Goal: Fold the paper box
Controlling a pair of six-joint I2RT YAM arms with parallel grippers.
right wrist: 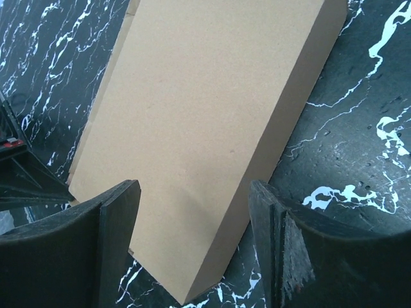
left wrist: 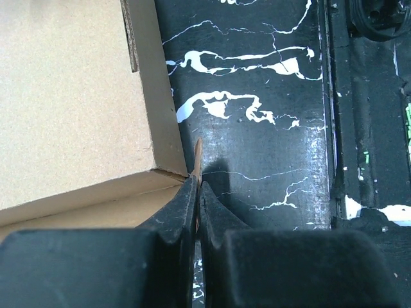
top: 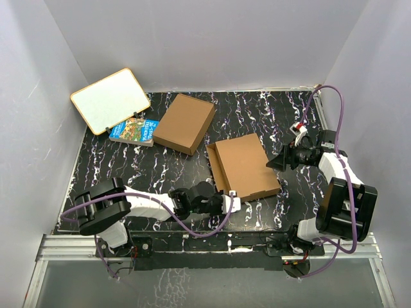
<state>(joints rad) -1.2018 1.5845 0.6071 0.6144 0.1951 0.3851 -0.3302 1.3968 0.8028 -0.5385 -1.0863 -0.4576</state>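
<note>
The paper box (top: 247, 168) lies in the middle of the table, brown cardboard with its lid down and a side flap sticking out on its left. My left gripper (top: 232, 202) is at the box's near left corner. In the left wrist view it (left wrist: 198, 186) is shut on a thin cardboard tab (left wrist: 197, 154) that stands out from the corner of the box (left wrist: 70, 102). My right gripper (top: 273, 163) is open at the box's right edge. In the right wrist view its jaws (right wrist: 192, 212) stand wide apart just above the lid (right wrist: 205, 115), and I cannot tell whether they touch it.
A second plain brown flat box (top: 186, 123) lies at the back centre. A colourful book (top: 133, 130) lies to its left, under a tilted whiteboard (top: 110, 99). Grey walls close off the table on three sides. The marbled black tabletop (top: 160, 170) lies between the boxes.
</note>
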